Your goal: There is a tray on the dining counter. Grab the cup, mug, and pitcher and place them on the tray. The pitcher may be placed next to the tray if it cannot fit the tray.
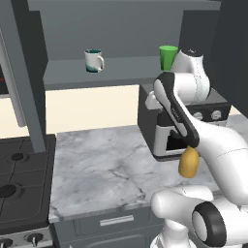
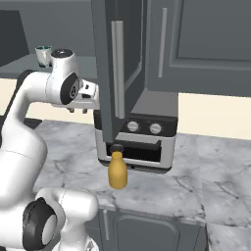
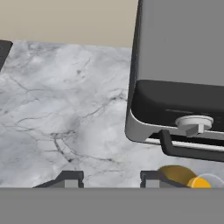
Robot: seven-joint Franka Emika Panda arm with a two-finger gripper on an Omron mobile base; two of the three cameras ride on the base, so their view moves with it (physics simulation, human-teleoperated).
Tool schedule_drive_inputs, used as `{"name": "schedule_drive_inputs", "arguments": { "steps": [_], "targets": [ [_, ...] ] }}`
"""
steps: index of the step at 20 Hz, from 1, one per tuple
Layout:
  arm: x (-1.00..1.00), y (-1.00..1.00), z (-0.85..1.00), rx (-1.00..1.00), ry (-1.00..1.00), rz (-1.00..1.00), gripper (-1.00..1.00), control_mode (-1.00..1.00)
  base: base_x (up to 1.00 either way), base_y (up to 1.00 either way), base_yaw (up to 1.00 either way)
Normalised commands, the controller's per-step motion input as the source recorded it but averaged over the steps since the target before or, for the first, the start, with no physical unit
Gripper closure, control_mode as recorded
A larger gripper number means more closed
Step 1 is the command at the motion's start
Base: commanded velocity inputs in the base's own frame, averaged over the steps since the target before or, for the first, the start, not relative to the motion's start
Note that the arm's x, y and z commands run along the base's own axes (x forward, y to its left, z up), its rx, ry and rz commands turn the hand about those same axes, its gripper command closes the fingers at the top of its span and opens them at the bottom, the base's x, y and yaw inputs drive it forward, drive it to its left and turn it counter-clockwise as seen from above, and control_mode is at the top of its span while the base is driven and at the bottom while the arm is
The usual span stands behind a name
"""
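1. From behind the arm on its left, the mustard-yellow pitcher (image 1: 188, 162) stands upright on the marble table (image 1: 106, 169), just in front of a toaster oven (image 1: 164, 138), and the arm's dark forearm hides its neck. On the grey shelf (image 1: 92, 72) above, the white mug (image 1: 94, 61) sits to the left and the green cup (image 1: 167, 57) to the right, well apart from each other. A gas stove (image 1: 22, 179) adjoins the table on the left. The arm's wrist rises just beside the cup, so I cannot see the jaws from here.

2. From behind on the right, the pitcher (image 2: 117, 170) stands free in front of the oven's (image 2: 139, 142) door handle, near the table's front edge. The hand (image 2: 84, 100) is raised well above the table, up and to the left of the pitcher, pointing down beside a tall cabinet panel (image 2: 116, 68). The mug (image 2: 43, 55) peeks out on the shelf behind the arm's upper joint. How wide the jaws stand I cannot tell from this side.

3. Looking along the hand, the two dark fingertips (image 3: 70, 179) stand moderately apart with nothing between them, only veined marble (image 3: 61, 105) beyond. The pitcher's yellow top (image 3: 188, 179) shows at the lower right, just outside the right fingertip, not within the gap. The oven (image 3: 179, 87) with its knob lies past it.
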Motion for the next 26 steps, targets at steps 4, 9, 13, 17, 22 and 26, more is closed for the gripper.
{"name": "schedule_drive_inputs", "arguments": {
  "steps": [4, 9, 13, 17, 22, 26],
  "targets": [
    [-0.18, 0.00, 0.00, 0.00, -0.02, 0.00, -1.00, -1.00, 0.00, 0.00, 0.00],
    [-0.40, 0.11, 0.00, -0.01, -0.11, 0.00, -1.00, -1.00, 0.00, 0.00, 0.00],
    [-0.25, 0.24, 0.00, -0.07, -0.14, 0.00, -1.00, -1.00, 0.00, 0.00, 0.00],
    [-0.24, 0.26, 0.00, -0.10, -0.16, 0.00, -1.00, -1.00, 0.00, 0.00, 0.00],
    [-0.18, 0.17, 0.04, -0.08, -0.16, 0.00, -1.00, -1.00, 0.00, 0.00, 0.00],
    [-0.10, 0.00, 0.28, -0.10, -0.19, 0.00, -1.00, -1.00, 0.00, 0.00, 0.00]
  ]
}}
